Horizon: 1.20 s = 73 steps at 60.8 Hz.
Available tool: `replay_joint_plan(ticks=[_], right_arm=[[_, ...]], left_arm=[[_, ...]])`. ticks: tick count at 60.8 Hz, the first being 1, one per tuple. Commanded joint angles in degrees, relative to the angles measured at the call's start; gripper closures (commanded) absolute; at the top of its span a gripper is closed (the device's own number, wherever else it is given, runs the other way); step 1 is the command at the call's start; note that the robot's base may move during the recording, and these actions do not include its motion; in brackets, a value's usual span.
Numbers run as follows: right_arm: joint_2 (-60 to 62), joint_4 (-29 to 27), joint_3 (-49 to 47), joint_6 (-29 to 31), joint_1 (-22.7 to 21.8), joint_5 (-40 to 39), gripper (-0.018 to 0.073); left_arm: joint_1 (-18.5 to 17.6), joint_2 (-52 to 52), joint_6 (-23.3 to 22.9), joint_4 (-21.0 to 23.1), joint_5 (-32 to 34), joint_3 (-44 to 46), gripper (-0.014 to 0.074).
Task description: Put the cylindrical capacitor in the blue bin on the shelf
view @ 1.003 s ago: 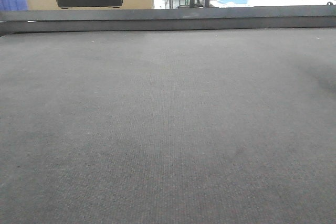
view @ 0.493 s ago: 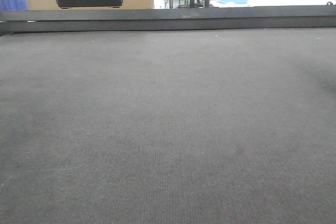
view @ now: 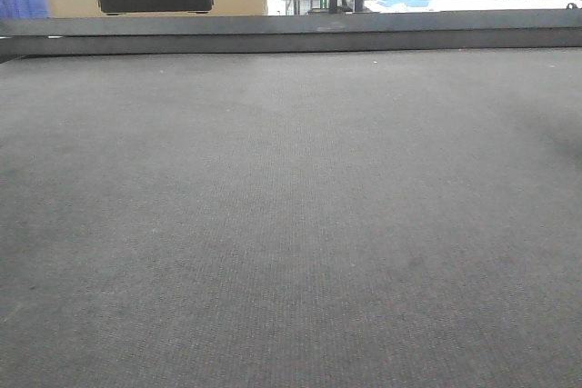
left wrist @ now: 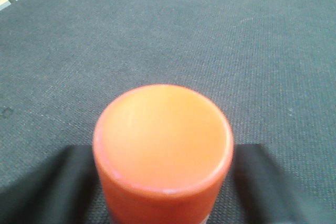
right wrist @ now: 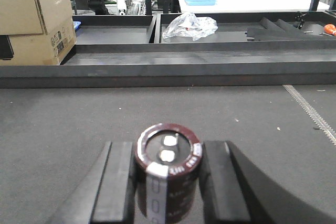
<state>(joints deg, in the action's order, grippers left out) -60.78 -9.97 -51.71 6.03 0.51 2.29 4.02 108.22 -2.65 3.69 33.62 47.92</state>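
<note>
The right gripper (right wrist: 169, 149) pinches the cylindrical capacitor (right wrist: 168, 174) upright between its pads. The left gripper (left wrist: 164, 182) clasps an orange cylinder (left wrist: 163, 140). Dark grey mat (right wrist: 63, 129) spreads all round. From the right wrist, a cardboard box (right wrist: 34, 22) stands at ten o'clock, and a crumpled plastic bag (right wrist: 189, 25) lies at twelve.

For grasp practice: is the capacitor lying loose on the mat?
No, the right gripper holds the cylindrical capacitor upright between its fingers.

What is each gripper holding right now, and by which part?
The right gripper holds the cylindrical capacitor by its sides, one finger on each flank. The left gripper appears to clamp an orange cylinder the same way, by its sides.
</note>
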Motion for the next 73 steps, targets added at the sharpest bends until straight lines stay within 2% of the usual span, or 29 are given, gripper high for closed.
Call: replay_joint_plan(ticks=[1, 8, 15, 20, 28, 33, 38, 45, 51, 54, 61, 73], right_arm=[[0.49, -0.25, -0.14, -0.02, -0.25, -0.01, 0.0670], [0.49, -0.25, -0.14, -0.02, -0.25, 2.70, 0.0670], [0.49, -0.25, -0.14, -0.02, -0.25, 5.51, 0.0670], [0.49, -0.25, -0.14, -0.02, -0.25, 7.27, 0.0670], [0.49, -0.25, -0.14, -0.02, -0.25, 10.19, 0.0670], [0.49, -0.25, -0.14, -0.02, -0.25, 12.09, 0.0670], [0.49, -0.02, -0.14, -0.02, -0.01, 13.86, 0.0670], [0.49, 1.83, -0.14, -0.02, 1.40, 15.90, 0.0670], [0.49, 1.95, -0.14, -0.02, 2.59, 17.13, 0.0670], [0.79, 1.95, -0.14, -0.02, 3.36, 17.45, 0.0670], [2.72, 2.08, -0.14, -0.02, 4.60, 19.43, 0.0670], [10.27, 3.55, -0.03, -0.02, 4.83, 24.84, 0.0670]], left_arm=[[0.29, -1.87, 0.16, 0.32, 0.37, 0.36, 0.0414], [0.29, -4.99, 0.16, -0.06, -1.25, 0.36, 0.0606], [0.07, -9.06, 0.16, -0.52, -5.33, 0.36, 0.0707], [-0.53, -12.45, 0.16, -1.88, -9.39, 0.36, 0.0707], [-3.39, -19.22, 0.16, -5.70, -18.03, 0.36, 0.0707], [-7.13, -25.12, 0.16, -7.79, -23.98, 0.48, 0.0707], [-10.37, -29.20, 0.16, -7.95, -30.19, 1.84, 0.0707], [-15.07, -34.18, 0.16, -7.95, -42.31, 5.41, 0.0707], [-17.70, -36.61, 0.16, -7.95, -51.90, 9.84, 0.0707], [-18.66, -37.69, 0.16, -7.57, -56.71, 11.88, 0.0707], [-19.27, -40.85, 0.16, -5.53, -63.04, 15.01, 0.0707], [-19.27, -48.50, 0.16, -5.10, -69.09, 15.07, 0.0707]])
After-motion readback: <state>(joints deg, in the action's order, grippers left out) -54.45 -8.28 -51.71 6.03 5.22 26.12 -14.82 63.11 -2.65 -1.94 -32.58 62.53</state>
